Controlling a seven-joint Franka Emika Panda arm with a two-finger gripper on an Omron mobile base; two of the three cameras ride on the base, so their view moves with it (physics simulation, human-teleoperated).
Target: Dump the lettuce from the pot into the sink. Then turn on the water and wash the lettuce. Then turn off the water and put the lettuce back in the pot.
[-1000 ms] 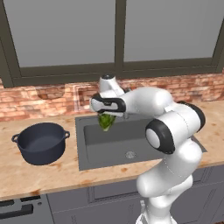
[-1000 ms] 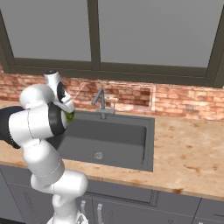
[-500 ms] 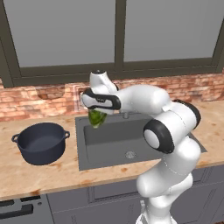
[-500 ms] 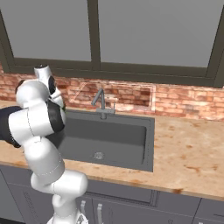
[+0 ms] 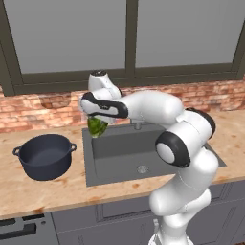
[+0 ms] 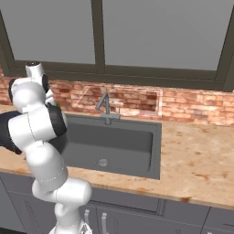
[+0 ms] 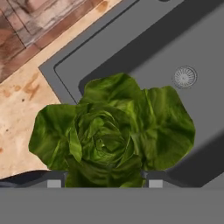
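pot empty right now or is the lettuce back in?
Empty. The pot shows a bare dark interior on the counter, while the lettuce hangs in the gripper above the sink's left rim.

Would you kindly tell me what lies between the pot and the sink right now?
Only bare countertop separates the pot from the sink, as the left base view shows; the lettuce hangs in the claw above the sink's left edge.

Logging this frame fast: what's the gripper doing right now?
Gripper: closed on the lettuce, held above the sink's left edge.
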